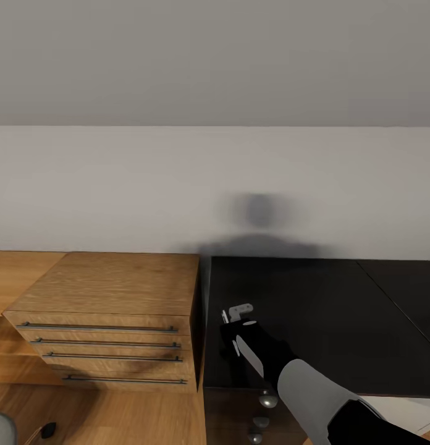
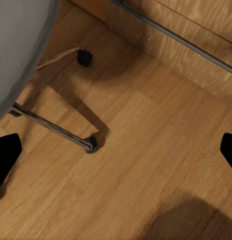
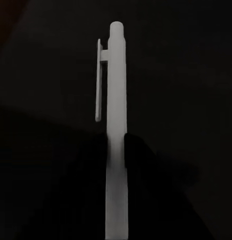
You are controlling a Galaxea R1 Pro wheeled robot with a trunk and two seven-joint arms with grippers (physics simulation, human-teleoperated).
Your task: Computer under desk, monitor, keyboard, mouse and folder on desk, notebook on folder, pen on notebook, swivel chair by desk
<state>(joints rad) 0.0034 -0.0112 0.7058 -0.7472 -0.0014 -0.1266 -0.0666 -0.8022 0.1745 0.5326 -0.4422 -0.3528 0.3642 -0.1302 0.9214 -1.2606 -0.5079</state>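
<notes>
while the pen [image 3: 116, 130] is clamped in the right pincer [image 1: 238, 316] above the bare black worktop [image 1: 314, 321], slippage is risked; left pincer [image 2: 116, 150] is spread, empty.

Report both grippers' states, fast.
Left gripper: open, holding nothing, above the wood floor.
Right gripper: shut on the pen, over the desk.
</notes>
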